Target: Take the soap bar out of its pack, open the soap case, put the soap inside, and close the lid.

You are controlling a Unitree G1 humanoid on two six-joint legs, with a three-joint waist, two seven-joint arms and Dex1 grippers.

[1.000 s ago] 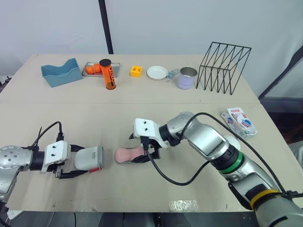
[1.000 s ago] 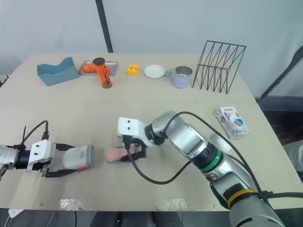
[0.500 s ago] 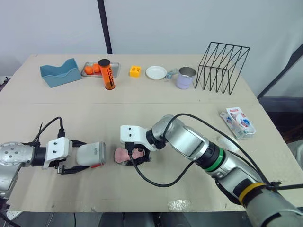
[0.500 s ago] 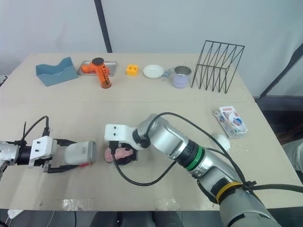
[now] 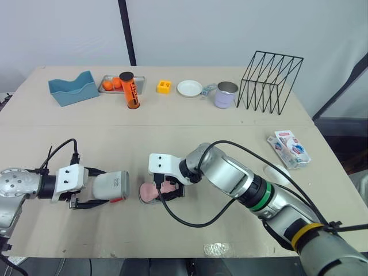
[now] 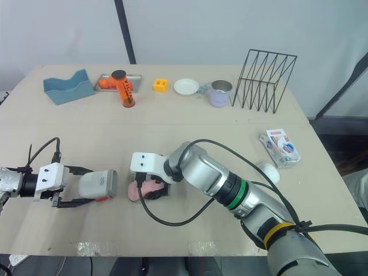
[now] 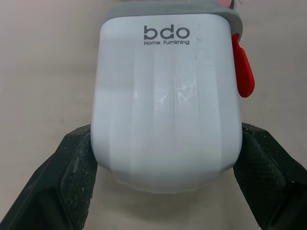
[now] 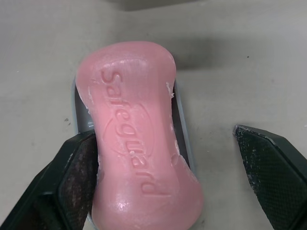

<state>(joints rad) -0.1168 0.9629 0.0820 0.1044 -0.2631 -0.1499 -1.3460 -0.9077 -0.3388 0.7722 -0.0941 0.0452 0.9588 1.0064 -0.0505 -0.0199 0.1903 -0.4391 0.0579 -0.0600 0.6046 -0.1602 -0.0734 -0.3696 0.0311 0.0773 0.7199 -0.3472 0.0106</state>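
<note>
The soap (image 8: 139,153) covers most of the grey tray (image 8: 184,143) under it. In the head view the right gripper (image 5: 165,190) hides part of both. The lid (image 7: 165,105) has its far end cut off in the left wrist view. Print on the pack (image 5: 290,148) is too small to read.

Along the far edge of the bench (image 5: 172,123) we see a blue holder (image 5: 73,89), metal tray (image 5: 141,80), orange tube (image 5: 131,92), yellow block (image 5: 165,87), white plate (image 5: 190,88), lilac mug (image 5: 227,95) and black wire rack (image 5: 269,81).
</note>
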